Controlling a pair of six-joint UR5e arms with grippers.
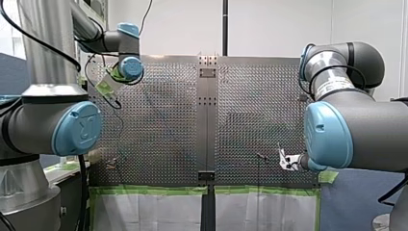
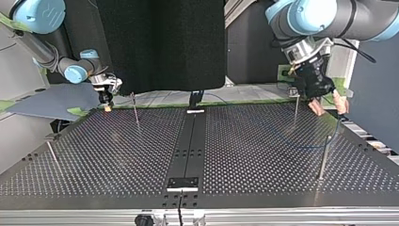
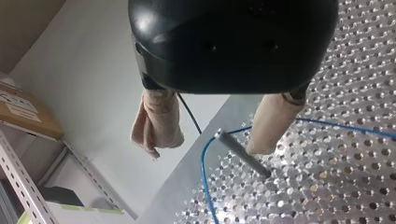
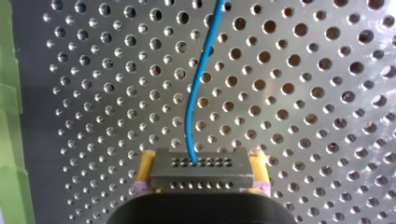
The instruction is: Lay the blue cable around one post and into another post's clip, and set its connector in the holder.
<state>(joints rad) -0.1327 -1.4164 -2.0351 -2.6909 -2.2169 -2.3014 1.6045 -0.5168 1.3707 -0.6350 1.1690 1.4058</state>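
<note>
Clamping the connector (image 4: 201,170) between its yellow pads, the right gripper (image 4: 201,176) hovers low over the perforated table (image 4: 303,93). The blue cable (image 4: 190,107) leaves the connector's face and runs away ahead of the fingers. The left gripper (image 3: 215,128) is spread and holds nothing; one beige finger (image 3: 274,122) sits just beside a slim post (image 3: 243,153), and the other hangs out past the table's edge. The cable bends around that post, so judge the wrap as made or nearly made, with the clip and the holder yet to be served. None of these views shows which post carries the clip or where the holder sits, so confirm both before you command travel. The next move calls for carrying the connector across the table with the cable kept slack enough not to lift off the slim post. Note the limits: green tape (image 4: 9,98) marks the table edge close beside the right gripper, and in the top view a thin rod (image 2: 135,110) stands near it. Open room lies over the table's middle, on either side of the black centre strip (image 2: 188,150).
</note>
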